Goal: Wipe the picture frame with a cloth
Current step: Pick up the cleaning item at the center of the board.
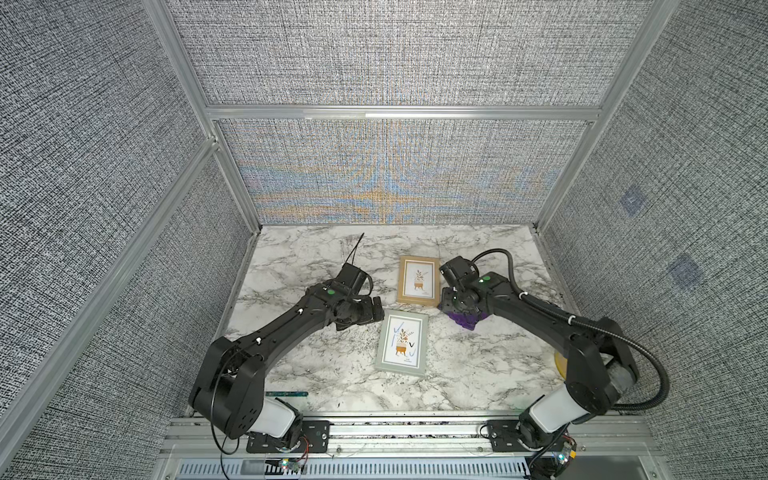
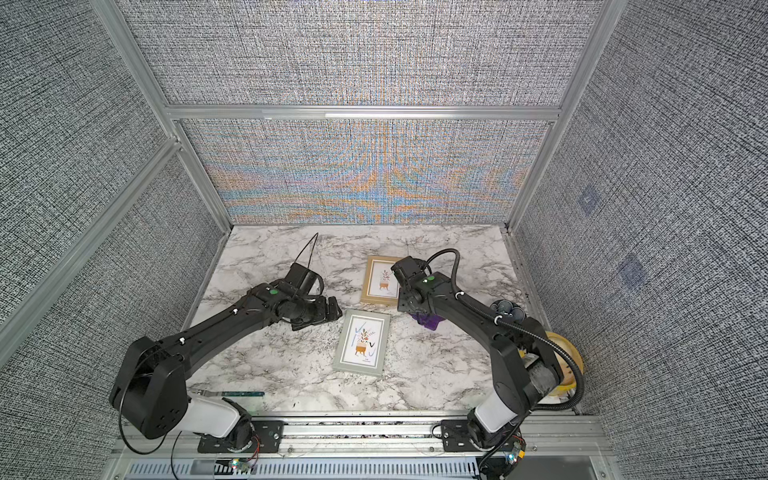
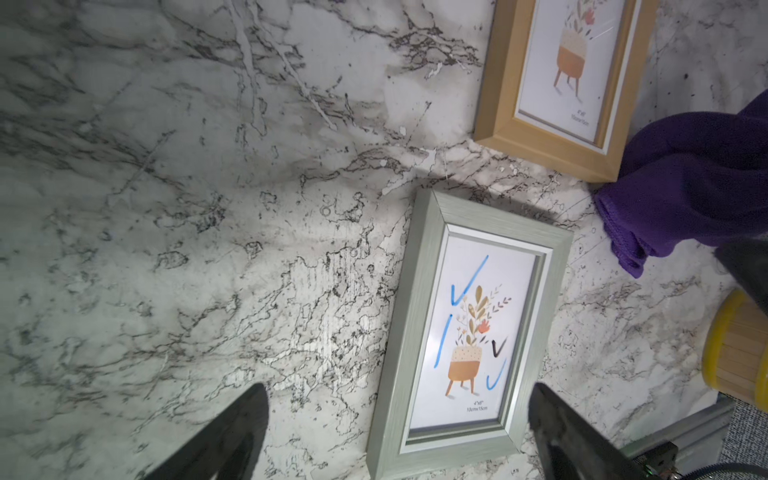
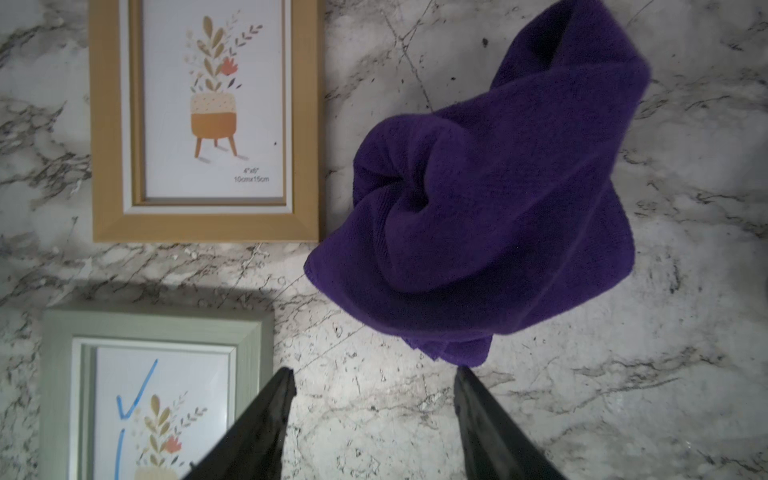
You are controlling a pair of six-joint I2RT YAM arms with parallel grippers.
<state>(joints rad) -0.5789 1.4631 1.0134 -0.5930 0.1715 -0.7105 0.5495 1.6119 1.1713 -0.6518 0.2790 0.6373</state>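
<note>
The right claw [image 4: 376, 374] hangs with its two fingers parted about halfway and nothing between them. Its tips point down at the near edge of the cloth [image 4: 478, 199], and I can't tell whether they touch it. The purple cloth lies crumpled in a heap on the marble table [image 1: 478, 374], just to the right of the grey frame's [image 1: 402, 343] far end and not on it. A wooden frame [image 1: 419, 280] lies flat just beyond the grey frame, its near right corner beside the cloth.

The left claw [image 3: 399, 411] is spread wide and empty, just off the grey frame's far left corner and aimed mostly down.

To me this is the pick-up step, and no wiping has begun. Blue and black marker ticks [image 3: 469, 278] show on the grey frame's glass, so that looks like the frame to clean. Next the right claw needs to drop onto the heap, pinch a good fold, and carry it left over the glass.

The right arm comes up from the near rail, elbow bent high, wrist tipped straight down. The left arm stretches low and long, wrist tipped mostly down.
</note>
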